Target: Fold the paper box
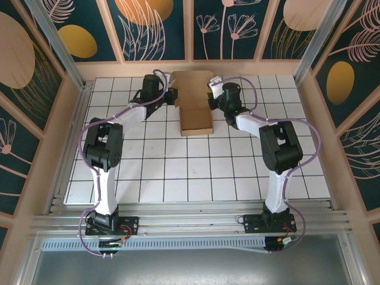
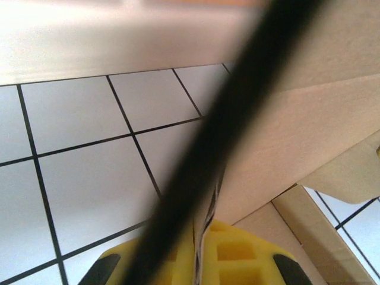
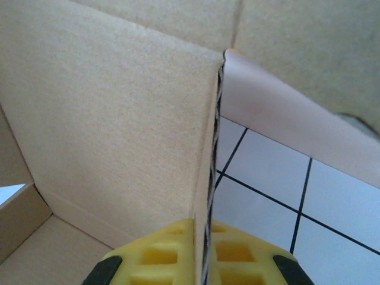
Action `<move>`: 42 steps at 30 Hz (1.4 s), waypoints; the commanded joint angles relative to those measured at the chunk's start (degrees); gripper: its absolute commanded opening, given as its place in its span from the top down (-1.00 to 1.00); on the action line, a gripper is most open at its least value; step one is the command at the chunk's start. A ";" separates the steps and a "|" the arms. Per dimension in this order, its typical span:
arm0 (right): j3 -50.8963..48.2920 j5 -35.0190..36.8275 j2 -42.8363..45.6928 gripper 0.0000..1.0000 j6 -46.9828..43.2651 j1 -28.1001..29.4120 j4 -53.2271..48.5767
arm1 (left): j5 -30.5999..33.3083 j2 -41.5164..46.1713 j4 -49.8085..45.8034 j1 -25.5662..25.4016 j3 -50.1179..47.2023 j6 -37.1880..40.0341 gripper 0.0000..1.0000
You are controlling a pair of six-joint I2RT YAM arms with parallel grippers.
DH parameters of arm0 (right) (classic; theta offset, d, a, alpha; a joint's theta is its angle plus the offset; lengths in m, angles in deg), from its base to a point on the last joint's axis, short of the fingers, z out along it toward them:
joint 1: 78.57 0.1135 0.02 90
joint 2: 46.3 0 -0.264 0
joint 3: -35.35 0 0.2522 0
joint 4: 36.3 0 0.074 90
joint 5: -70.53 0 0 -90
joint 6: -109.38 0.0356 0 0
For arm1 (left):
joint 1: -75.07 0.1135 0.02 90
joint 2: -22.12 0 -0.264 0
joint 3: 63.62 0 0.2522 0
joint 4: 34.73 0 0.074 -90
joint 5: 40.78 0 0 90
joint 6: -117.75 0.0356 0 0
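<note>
The paper box [image 1: 196, 116] is plain brown cardboard lying at the far middle of the white gridded table [image 1: 196, 172], with its shallow tray toward me and its lid panel at the far side. My left gripper [image 1: 173, 95] is at its left side and my right gripper [image 1: 212, 94] at its right side. In the left wrist view the yellow fingers [image 2: 237, 255] of the left gripper [image 2: 203, 249] are shut on a raised side wall of the paper box [image 2: 309, 136], its corrugated edge between them. In the right wrist view the right gripper [image 3: 203, 252] is shut on the opposite upright wall of the paper box [image 3: 119, 119].
A wooden rim [image 1: 190, 68] runs along the table's far edge just behind the box. A blurred black cable [image 2: 237, 119] crosses the left wrist view diagonally. Patterned wall panels enclose the table on three sides. Open tiles lie between the box and the arm bases.
</note>
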 commanded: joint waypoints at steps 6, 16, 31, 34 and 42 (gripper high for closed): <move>-5.47 3.57 0.20 0.93 9.49 3.70 13.47 | 6.77 7.26 14.49 -6.49 -10.08 -7.93 1.00; -15.62 4.36 1.40 0.90 17.52 4.35 23.61 | 15.90 9.18 25.27 -11.45 -17.91 -8.06 1.00; -25.29 4.27 2.84 0.85 23.97 6.14 29.01 | 18.55 8.59 29.16 -15.74 -25.28 -20.34 0.94; -26.42 4.34 3.64 0.83 24.22 6.61 29.23 | 17.56 8.63 30.27 -16.52 -27.05 -21.84 0.93; -29.08 4.36 5.79 0.74 30.29 7.88 26.01 | 17.45 10.21 33.50 -17.80 -34.70 -23.09 0.91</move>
